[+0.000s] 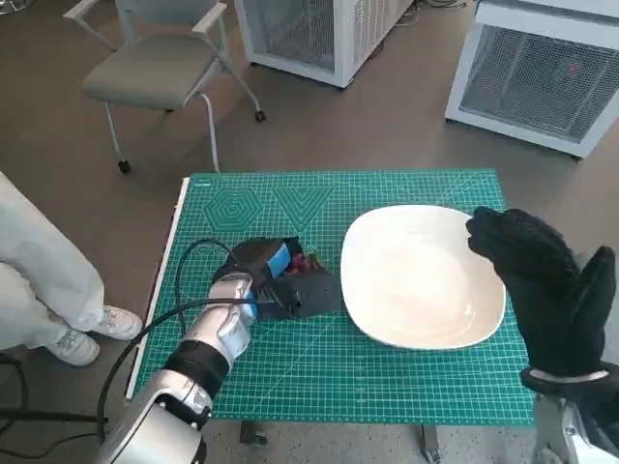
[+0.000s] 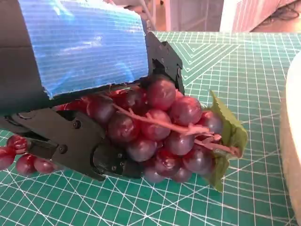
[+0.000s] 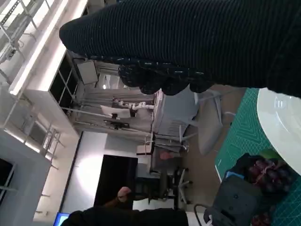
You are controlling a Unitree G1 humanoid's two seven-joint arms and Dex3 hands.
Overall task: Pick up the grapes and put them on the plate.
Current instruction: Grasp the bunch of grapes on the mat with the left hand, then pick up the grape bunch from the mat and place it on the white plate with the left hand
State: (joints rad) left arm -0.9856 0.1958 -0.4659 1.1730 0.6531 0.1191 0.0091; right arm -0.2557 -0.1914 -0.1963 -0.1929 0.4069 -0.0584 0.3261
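Closing around the bunch of red grapes, the left hand lies low on the green cutting mat that covers the counter. Its black fingers wrap the cluster from both sides while the taped back sits above, a hold that looks meant to gather the loose fruit before any lift. The bunch appears to rest on the mat, just beside the white plate, though I cannot tell whether it has cleared the surface. A few grapes spill out behind the fingers, and a green leaf sticks out on the plate side, so the grip may not take in the whole bunch. The right hand hangs above the plate's right edge with fingers spread and nothing in it, seemingly kept out of the way. Count: one bunch, one plate, one mat, two hands. Beyond the counter stand one grey chair and two white cabinets; a person's leg shows at the side.
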